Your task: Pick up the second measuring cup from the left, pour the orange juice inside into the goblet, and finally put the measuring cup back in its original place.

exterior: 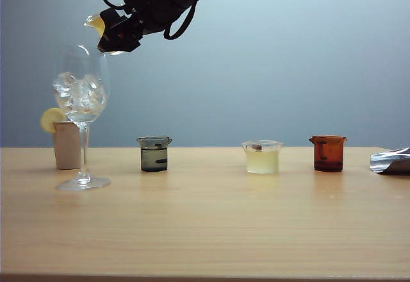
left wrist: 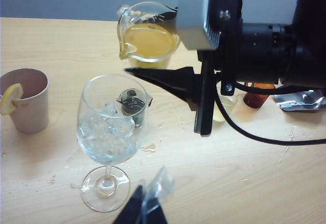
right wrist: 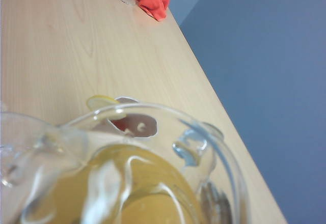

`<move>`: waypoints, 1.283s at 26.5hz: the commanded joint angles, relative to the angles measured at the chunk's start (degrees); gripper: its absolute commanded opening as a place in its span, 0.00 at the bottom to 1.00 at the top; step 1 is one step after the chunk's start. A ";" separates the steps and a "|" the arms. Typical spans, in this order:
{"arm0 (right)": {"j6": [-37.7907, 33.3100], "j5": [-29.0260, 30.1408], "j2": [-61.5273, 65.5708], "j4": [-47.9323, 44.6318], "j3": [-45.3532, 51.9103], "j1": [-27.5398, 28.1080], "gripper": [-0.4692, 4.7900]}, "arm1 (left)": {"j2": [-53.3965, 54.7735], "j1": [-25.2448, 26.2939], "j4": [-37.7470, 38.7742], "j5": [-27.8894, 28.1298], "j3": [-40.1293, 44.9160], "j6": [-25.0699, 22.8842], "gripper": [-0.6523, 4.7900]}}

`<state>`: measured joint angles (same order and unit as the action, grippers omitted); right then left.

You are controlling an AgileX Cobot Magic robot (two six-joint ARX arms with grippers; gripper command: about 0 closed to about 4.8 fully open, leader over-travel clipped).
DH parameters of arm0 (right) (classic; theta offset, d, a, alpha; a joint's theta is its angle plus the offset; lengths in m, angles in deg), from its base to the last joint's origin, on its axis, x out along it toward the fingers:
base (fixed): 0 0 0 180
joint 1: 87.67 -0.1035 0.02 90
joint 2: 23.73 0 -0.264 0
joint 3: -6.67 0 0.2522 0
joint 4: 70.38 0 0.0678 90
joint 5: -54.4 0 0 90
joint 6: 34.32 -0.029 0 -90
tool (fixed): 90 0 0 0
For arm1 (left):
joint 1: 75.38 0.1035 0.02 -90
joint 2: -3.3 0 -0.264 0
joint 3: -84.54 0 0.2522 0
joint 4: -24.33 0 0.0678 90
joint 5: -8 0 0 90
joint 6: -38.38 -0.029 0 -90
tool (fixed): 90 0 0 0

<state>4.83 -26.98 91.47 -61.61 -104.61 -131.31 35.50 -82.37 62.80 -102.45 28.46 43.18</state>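
Observation:
My right gripper (exterior: 112, 36) reaches across to the upper left and is shut on the measuring cup (exterior: 95, 23). The cup is tilted, its lip towards the left, above the goblet (exterior: 81, 96). In the left wrist view one dark finger (left wrist: 163, 78) lies under the measuring cup (left wrist: 147, 35), which holds orange juice (left wrist: 150, 39). The goblet (left wrist: 111, 127) stands upright below it with ice cubes inside. No stream of juice shows. The lower left of the right wrist view is filled by the cup's rim (right wrist: 168, 117) and the orange juice (right wrist: 153, 183). My left gripper (left wrist: 145, 208) hangs shut high above the table.
A paper cup (exterior: 67, 145) with a lemon slice stands behind the goblet. Along the table (exterior: 205, 224) stand a smoky beaker (exterior: 154, 154), a cup of pale liquid (exterior: 261, 157) and an amber cup (exterior: 328, 152). Crumpled foil (exterior: 391, 161) lies far right. A red cloth (right wrist: 153, 2) lies farther off.

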 commanded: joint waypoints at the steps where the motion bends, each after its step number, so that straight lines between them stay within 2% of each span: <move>1: 1.84 0.04 -0.39 -2.64 -0.61 -0.24 0.09 | -0.11 0.00 -0.35 -0.22 -0.44 0.20 0.11; 13: 7.61 0.02 -0.39 -2.56 -0.61 -0.35 0.09 | -0.11 0.00 -0.35 -0.22 -0.44 0.20 0.11; 28: 9.46 -0.17 -0.39 -2.56 -0.63 -0.35 0.09 | -0.11 0.00 -0.35 -0.22 -0.44 0.20 0.11; 34: 12.22 -0.63 -0.39 -2.60 -1.11 -0.42 0.09 | -0.13 0.00 -0.35 -0.22 -0.44 0.20 0.11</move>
<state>15.96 -27.06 91.55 -62.18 -105.20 -131.44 35.50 -82.34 62.80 -102.45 28.46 43.18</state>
